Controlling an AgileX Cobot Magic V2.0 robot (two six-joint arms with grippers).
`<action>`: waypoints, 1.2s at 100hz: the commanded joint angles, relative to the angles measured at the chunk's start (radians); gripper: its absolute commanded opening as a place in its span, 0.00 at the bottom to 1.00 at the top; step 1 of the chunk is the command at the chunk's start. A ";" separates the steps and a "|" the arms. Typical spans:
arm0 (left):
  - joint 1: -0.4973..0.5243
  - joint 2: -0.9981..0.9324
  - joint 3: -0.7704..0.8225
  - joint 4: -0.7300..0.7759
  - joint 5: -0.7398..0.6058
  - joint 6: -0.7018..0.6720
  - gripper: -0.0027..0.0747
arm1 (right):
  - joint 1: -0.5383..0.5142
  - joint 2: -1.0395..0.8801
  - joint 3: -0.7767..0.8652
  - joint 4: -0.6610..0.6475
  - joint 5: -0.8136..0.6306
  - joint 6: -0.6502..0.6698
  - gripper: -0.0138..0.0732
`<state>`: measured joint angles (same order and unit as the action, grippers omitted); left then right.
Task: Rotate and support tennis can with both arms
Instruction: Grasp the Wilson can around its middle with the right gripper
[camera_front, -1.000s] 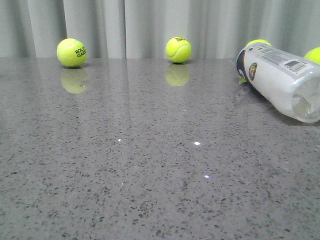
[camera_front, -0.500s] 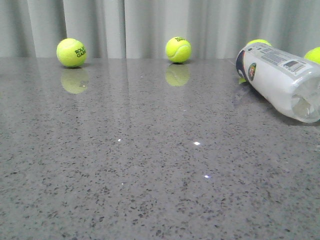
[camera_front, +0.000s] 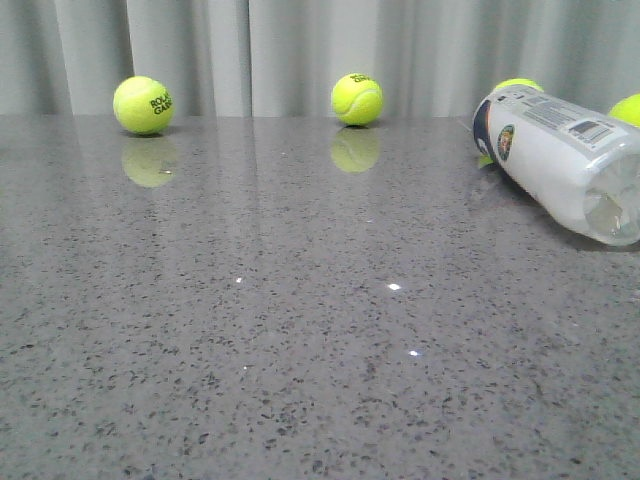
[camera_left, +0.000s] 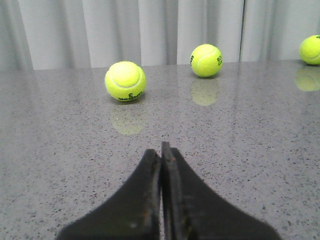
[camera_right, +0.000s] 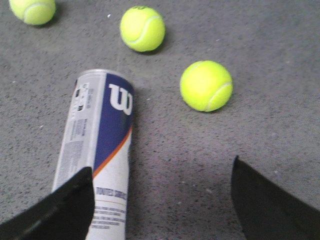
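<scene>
Front view: Wilson tennis can (camera_front: 560, 160) lies on its side near the table's (camera_front: 300, 350) right edge. Left gripper (camera_left: 161, 155) is pinched closed and empty; right gripper (camera_right: 162, 200) gapes wide above the can. It looks light, stiff and slick, apt to roll; grasp mid-body.

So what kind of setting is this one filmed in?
Probably a lab or studio test bench, not a tennis court: a speckled grey tabletop, a plain pleated curtain behind it, and only props laid out, the tennis can on its side and loose tennis balls.
</scene>
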<state>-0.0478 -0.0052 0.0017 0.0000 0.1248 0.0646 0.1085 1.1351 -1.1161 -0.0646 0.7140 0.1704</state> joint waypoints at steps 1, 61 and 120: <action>0.001 -0.024 0.044 -0.006 -0.080 -0.009 0.01 | 0.035 0.045 -0.086 0.046 -0.003 -0.011 0.88; 0.001 -0.024 0.044 -0.006 -0.080 -0.009 0.01 | 0.054 0.424 -0.151 0.245 0.015 -0.011 0.88; 0.001 -0.024 0.044 -0.006 -0.080 -0.009 0.01 | 0.071 0.456 -0.263 0.245 0.131 -0.064 0.53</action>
<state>-0.0478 -0.0052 0.0017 0.0000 0.1248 0.0646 0.1674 1.6404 -1.2906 0.1723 0.8285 0.1543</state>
